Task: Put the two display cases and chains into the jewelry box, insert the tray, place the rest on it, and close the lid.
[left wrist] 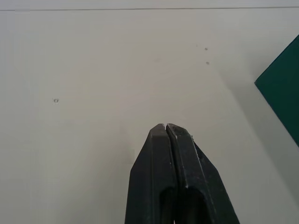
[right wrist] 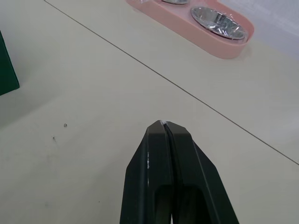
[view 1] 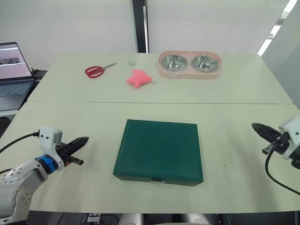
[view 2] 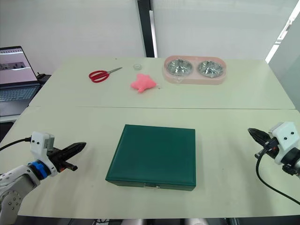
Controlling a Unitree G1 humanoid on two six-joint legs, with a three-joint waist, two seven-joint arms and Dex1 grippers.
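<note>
Both claws, left (view 1: 84, 139) and right (view 1: 255, 126), pinched over pale table (view 1: 70, 117).

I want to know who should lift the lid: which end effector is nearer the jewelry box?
Left. The left end effector sits just off the jewelry box on its left side; the right end effector lies farther off its right side.
</note>
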